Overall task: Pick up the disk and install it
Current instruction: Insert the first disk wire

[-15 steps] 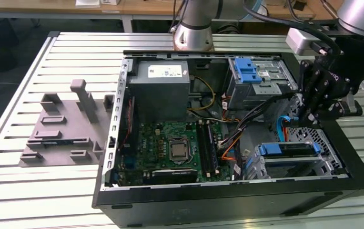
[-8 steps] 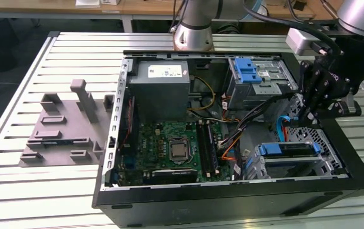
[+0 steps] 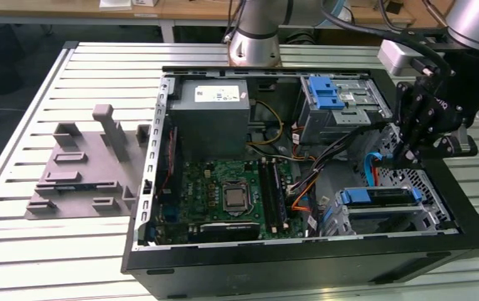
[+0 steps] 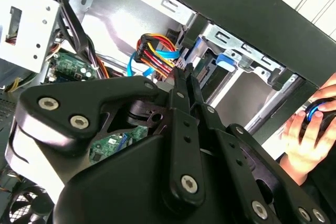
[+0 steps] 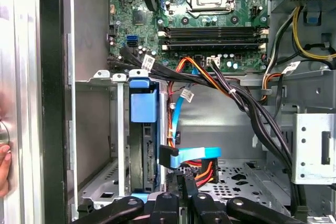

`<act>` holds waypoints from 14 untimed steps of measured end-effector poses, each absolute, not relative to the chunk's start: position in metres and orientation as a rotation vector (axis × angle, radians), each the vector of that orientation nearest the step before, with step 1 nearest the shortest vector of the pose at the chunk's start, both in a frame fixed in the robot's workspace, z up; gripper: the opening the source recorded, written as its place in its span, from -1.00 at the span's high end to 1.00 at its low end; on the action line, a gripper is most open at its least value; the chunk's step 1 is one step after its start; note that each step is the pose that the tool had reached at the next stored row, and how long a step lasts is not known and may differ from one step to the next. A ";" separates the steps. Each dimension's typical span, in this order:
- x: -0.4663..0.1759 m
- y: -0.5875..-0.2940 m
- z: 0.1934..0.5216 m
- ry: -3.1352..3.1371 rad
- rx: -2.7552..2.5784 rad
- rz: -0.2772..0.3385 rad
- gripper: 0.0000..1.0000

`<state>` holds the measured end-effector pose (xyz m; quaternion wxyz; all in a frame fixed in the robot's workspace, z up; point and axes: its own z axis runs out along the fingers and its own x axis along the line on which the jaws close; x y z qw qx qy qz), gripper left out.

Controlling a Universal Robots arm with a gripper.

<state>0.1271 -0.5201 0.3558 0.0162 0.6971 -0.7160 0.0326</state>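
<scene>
The disk [image 3: 377,197] stands on edge in the drive cage [image 3: 427,216] at the front corner of the open computer case, on the exterior view's right. Its blue carrier tab [image 5: 143,103] pokes out of the cage, with the dark drive body [image 5: 143,156] behind it. My gripper [image 3: 407,157] hangs inside the case just beside that cage, its black fingers [image 4: 184,85] closed on the blue flat cable's plug. In the first wrist view the gripper [image 5: 185,182] ends right at the blue flat cable's plug [image 5: 169,157], next to the disk's connector edge.
A thick black cable bundle [image 5: 247,108] and orange and red wires [image 5: 202,169] cross the space beside the gripper. The motherboard [image 3: 231,188], grey power supply [image 3: 214,116] and an upper bay with a blue clip [image 3: 327,94] fill the case. A hand [image 4: 304,129] rests outside the case wall.
</scene>
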 end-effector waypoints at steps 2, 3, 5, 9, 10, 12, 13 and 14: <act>0.127 -0.523 0.355 -2.227 2.168 0.100 0.68; 0.127 -0.525 0.354 -2.228 2.169 0.099 0.68; 0.127 -0.528 0.354 -2.227 2.169 0.099 0.68; 0.127 -0.531 0.352 -2.222 2.165 0.088 0.68; 0.127 -0.531 0.351 -2.219 2.162 0.081 0.68; 0.127 -0.532 0.351 -2.214 2.157 0.069 0.68; 0.128 -0.533 0.350 -2.212 2.154 0.065 0.68; 0.128 -0.534 0.349 -2.211 2.153 0.061 0.68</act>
